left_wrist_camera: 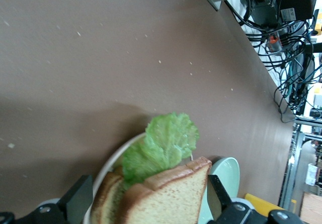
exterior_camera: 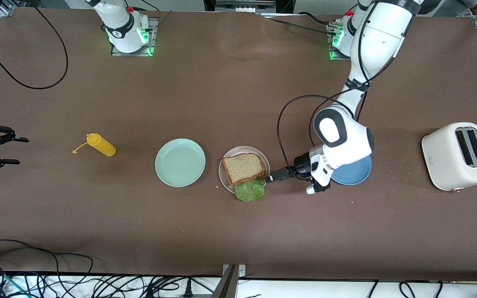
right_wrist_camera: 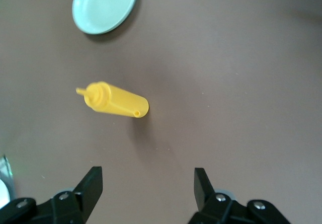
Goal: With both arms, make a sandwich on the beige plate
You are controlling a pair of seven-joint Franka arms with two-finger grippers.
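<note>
The sandwich (exterior_camera: 243,167) lies on the beige plate (exterior_camera: 242,149): two slices of brown bread with a ruffled lettuce leaf (exterior_camera: 250,190) sticking out over the plate's nearer rim. My left gripper (exterior_camera: 268,179) is low at the plate's edge toward the left arm's end, open. In the left wrist view its fingers (left_wrist_camera: 80,201) stand wide on either side of the sandwich (left_wrist_camera: 171,199), with the lettuce (left_wrist_camera: 161,146) and plate rim (left_wrist_camera: 113,161) ahead of them. My right gripper (exterior_camera: 20,151) is moving and still opening over the right arm's end of the table, with nothing between its fingers (right_wrist_camera: 93,183).
A mint-green plate (exterior_camera: 180,162) sits beside the beige plate toward the right arm's end, and a yellow squeeze bottle (exterior_camera: 102,145) lies on its side past it. A blue plate (exterior_camera: 356,174) is partly under the left arm. A white toaster (exterior_camera: 458,155) stands at the left arm's end.
</note>
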